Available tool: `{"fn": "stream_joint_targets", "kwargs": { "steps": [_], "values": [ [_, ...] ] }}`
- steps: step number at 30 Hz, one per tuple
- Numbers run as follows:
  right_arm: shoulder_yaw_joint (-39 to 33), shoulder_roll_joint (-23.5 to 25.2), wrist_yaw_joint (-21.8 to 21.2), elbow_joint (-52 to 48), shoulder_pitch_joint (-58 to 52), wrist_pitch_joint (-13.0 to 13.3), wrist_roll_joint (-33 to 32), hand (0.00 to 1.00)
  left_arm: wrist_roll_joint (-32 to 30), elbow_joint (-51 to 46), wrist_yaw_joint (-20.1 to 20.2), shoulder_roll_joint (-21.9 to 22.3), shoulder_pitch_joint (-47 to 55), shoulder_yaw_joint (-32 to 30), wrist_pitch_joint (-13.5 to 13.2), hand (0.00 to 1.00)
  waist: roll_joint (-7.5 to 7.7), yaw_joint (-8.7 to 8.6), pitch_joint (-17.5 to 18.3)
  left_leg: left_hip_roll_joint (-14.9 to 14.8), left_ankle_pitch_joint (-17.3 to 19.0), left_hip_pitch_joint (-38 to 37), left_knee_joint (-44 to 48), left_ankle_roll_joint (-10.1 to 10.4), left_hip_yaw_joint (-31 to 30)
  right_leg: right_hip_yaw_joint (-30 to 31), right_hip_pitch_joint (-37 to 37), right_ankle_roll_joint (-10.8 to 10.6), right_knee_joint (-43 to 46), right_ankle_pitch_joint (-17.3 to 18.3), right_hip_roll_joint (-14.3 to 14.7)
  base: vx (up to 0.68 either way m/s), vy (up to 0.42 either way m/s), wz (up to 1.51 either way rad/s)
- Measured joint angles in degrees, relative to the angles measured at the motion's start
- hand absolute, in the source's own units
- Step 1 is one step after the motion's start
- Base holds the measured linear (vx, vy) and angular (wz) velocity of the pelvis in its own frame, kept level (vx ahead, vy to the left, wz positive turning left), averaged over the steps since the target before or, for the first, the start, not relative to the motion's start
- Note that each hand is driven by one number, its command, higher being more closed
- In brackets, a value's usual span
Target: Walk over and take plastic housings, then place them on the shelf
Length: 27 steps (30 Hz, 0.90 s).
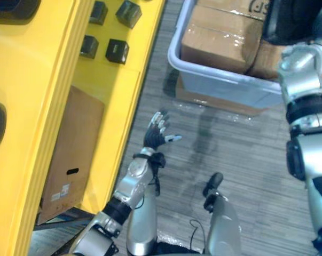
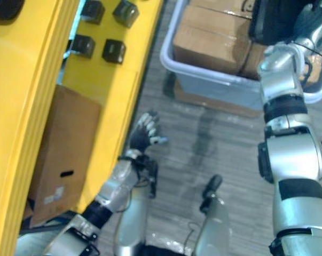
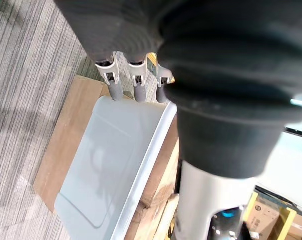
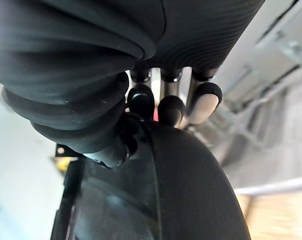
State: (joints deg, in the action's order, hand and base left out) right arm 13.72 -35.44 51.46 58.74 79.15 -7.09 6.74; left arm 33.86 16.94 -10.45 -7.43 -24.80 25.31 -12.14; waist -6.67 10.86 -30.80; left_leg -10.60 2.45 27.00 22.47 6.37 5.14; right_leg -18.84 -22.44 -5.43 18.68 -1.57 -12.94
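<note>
Gripping a black plastic housing (image 4: 191,190), smooth, rounded and glossy, my right hand (image 4: 172,109) curls its fingers over its edge, up beside a pale grey plastic tub (image 1: 225,85). Several small black boxy housings (image 1: 117,50) sit on the smooth yellow shelf (image 1: 123,90) to my left. My left hand (image 1: 159,133) hangs empty beside the shelf, fingers loosely spread. The tub holds taped brown cardboard boxes (image 1: 214,42) and rests on a cardboard box (image 1: 214,104). Another cardboard box (image 1: 70,160), with a slot handle, stands under the shelf. The floor (image 1: 246,160) is grey ribbed carpet.
</note>
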Motion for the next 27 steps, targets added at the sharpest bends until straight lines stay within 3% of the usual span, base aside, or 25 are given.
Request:
{"fn": "stream_joint_targets", "kwargs": {
  "steps": [4,7,8,13,19,22,27],
  "values": [
    [1.97,0.30,-0.17,-5.12,0.20,2.30,4.76,1.00,-0.22,0.01,-0.78,-0.72,-0.54,-1.17,-0.04,0.00,0.57,-0.80,0.00,-0.25,0.00,-1.37,-0.28,0.00,0.24,0.09,1.16,0.02,-0.02,-0.01,0.02,0.01,0.001,-0.02],
    [2.12,0.60,-0.68,-8.69,-0.39,3.75,6.88,1.00,-0.73,0.00,-1.81,-1.84,-1.81,-4.13,-0.19,0.00,2.78,-1.74,0.13,-0.28,-0.25,-3.98,-1.73,0.23,0.73,0.21,3.08,0.02,-0.69,0.00,0.15,0.02,0.005,-0.05],
    [1.71,1.09,-1.51,-11.69,-1.65,5.16,8.62,1.00,-1.30,-0.01,-2.47,-3.22,-2.49,-5.29,-0.36,0.00,4.39,-2.56,0.24,-0.17,-0.69,-6.12,-3.31,0.34,1.31,0.25,4.75,0.03,-1.74,-0.02,0.17,0.03,0.006,-0.07],
    [-0.72,2.39,-3.64,-24.32,-11.00,11.50,13.59,1.00,-3.51,-3.19,-4.12,-6.07,-4.38,-7.33,-0.35,0.00,7.92,-4.72,1.08,0.21,-2.17,-14.09,-9.33,0.80,3.25,0.43,10.86,-0.12,-5.81,-0.73,0.63,0.06,0.003,-0.07],
    [-3.30,7.03,-7.02,-32.28,-20.27,15.33,16.16,1.00,-6.28,-6.28,-6.24,-5.93,-8.39,-9.27,0.08,0.00,9.59,-6.94,2.56,0.20,-2.67,-21.62,-14.04,1.45,5.83,1.76,16.47,-0.44,-9.62,-1.36,1.83,0.08,0.003,-0.17],
    [-3.39,8.82,-8.42,-33.69,-25.04,17.11,16.96,1.00,-7.93,-6.72,-7.24,-5.13,-8.51,-9.36,0.14,0.00,10.54,-8.01,7.49,0.09,-2.77,-22.21,-16.03,1.64,6.98,2.09,16.57,-0.60,-11.84,-1.88,2.28,0.08,-0.001,-0.15],
    [-3.41,10.25,-10.79,-35.81,-29.52,17.50,17.26,1.00,-7.91,-7.24,-7.49,-3.18,-8.94,-11.15,0.12,0.00,10.68,-8.33,9.69,0.20,-2.77,-26.08,-16.46,1.65,9.68,2.51,20.47,-0.88,-13.59,-2.14,2.23,0.07,0.013,-0.06]
  ]
}}
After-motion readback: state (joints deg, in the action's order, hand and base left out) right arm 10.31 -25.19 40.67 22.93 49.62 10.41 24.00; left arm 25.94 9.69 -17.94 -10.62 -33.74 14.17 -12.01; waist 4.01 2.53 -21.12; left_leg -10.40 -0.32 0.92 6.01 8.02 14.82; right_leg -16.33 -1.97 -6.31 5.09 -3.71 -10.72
